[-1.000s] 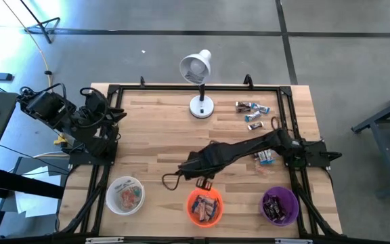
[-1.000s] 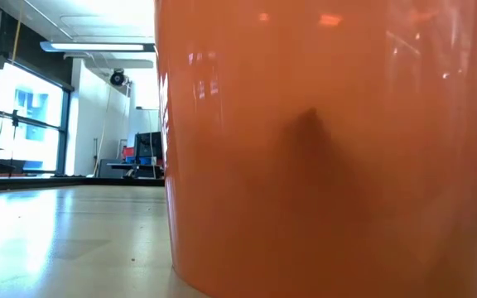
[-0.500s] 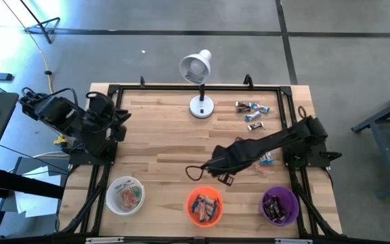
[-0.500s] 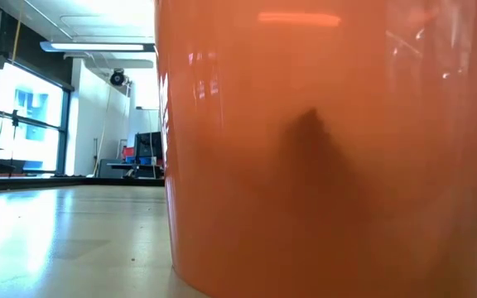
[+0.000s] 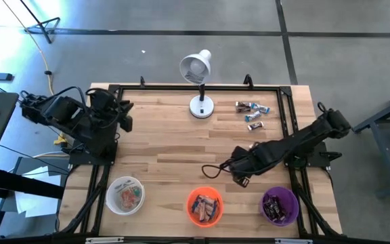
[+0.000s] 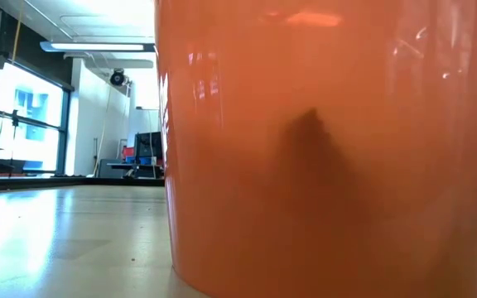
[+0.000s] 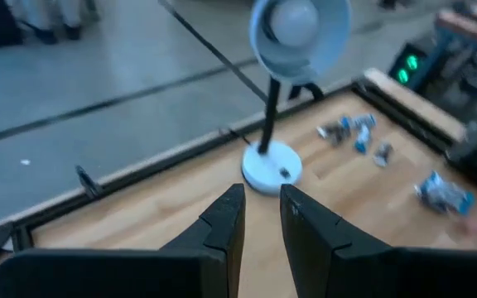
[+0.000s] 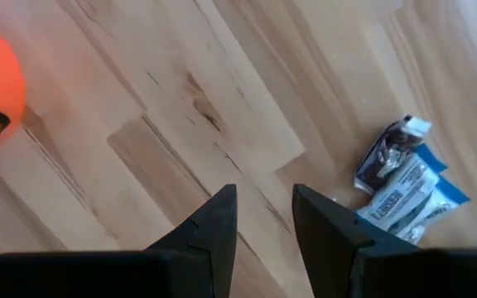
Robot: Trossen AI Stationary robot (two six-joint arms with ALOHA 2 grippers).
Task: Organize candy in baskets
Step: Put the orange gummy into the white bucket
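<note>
Three baskets stand along the near edge: white (image 5: 125,194), orange (image 5: 204,206) and purple (image 5: 279,205), each with candy inside. Loose candy (image 5: 252,108) lies near the far right corner, in a small cluster. The right wrist view shows a blue and a dark candy (image 8: 404,184) on the wood beyond my fingers. My right gripper (image 5: 242,180) (image 8: 263,192) hovers open and empty over bare wood between the orange and purple baskets. My left gripper (image 5: 126,116) (image 7: 262,192) waits at the far left, narrowly open and pointing toward the lamp.
A white desk lamp (image 5: 200,102) stands mid-table at the far edge, its base (image 7: 272,170) ahead of my left gripper. The orange basket's wall (image 6: 330,149) fills the low view. A cable loop (image 5: 212,169) trails off the right arm. Bare wood spans the table's middle and left.
My right gripper has drawn back from just beyond the orange basket's far rim toward the table's right, coming over the wood between the orange and purple baskets, with its elbow swinging out past the right edge. My left arm has edged slightly toward the table's right.
</note>
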